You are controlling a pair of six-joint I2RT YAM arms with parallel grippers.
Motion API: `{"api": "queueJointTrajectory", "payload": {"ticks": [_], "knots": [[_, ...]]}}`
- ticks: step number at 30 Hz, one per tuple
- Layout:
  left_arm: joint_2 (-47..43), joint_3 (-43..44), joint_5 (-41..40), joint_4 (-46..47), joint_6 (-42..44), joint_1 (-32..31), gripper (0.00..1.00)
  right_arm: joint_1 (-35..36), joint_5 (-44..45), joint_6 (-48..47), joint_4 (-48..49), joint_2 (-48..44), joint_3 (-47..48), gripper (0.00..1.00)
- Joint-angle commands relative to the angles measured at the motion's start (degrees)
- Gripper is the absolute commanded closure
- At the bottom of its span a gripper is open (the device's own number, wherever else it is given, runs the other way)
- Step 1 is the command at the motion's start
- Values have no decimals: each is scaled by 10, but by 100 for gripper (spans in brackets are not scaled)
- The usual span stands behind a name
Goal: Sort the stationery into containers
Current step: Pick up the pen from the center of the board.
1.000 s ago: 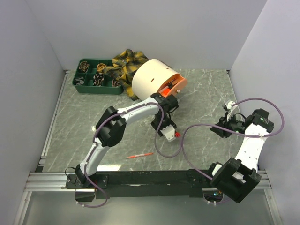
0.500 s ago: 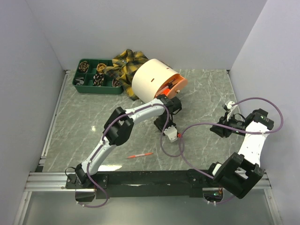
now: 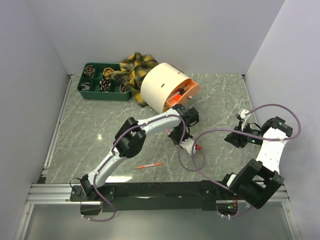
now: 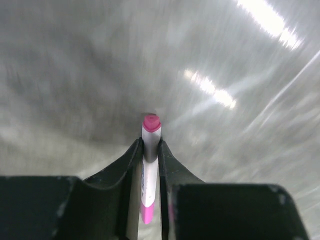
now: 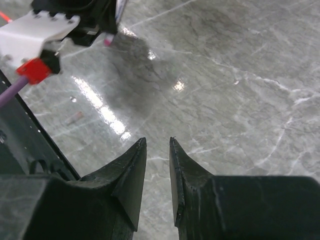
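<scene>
Whereas one second ago the left gripper (image 3: 188, 145) hung just below the mouth of the cream drum (image 3: 159, 86), it has since travelled in two steps toward the lower right of the top view, with the forearm stretched out further behind it. The left wrist view shows its jaws closed tight on a white marker with a pink cap (image 4: 151, 131). The cap stands proud of the fingertips and points at the marble table (image 3: 90, 130), and the streaked background indicates the arm is in motion. The marker is therefore in hand and still down at the surface, at centre frame and apart from both containers. The drum lies on its side with its orange inner tray (image 3: 186, 93) facing the lower right. The dark green divided tray (image 3: 100, 96) sits at upper left, beside the plaid cloth (image 3: 131, 70). The right gripper (image 5: 157, 142) has drifted only slightly at the right of the frame. Its jaws are set to a narrow gap and hold nothing. The reach for the marker ran away from the drum mouth and toward the right arm, but placement in the drum appears more likely next than a hand-over. A thin red pen (image 3: 149, 165) has stayed unmoved at lower centre and remains to be sorted.
</scene>
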Motion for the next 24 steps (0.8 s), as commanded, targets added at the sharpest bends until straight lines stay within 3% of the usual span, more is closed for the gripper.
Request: {"api": "queueJointTrajectory", "payload": {"ticks": [1, 6, 12, 19, 24], "knots": [[-18, 5, 114, -25, -120, -39, 89, -8, 13, -35, -63, -12, 20, 68], [-43, -8, 178, 22, -254, -41, 99, -9, 9, -22, -66, -29, 25, 69], [-152, -9, 201, 87, -371, -38, 99, -8, -3, -11, -65, -36, 31, 69], [-251, 65, 209, 110, -447, -16, 99, -8, -12, 8, -65, -40, 55, 69], [-349, 25, 211, 250, -506, 12, 99, -8, -11, 20, -63, -44, 59, 69]]}}
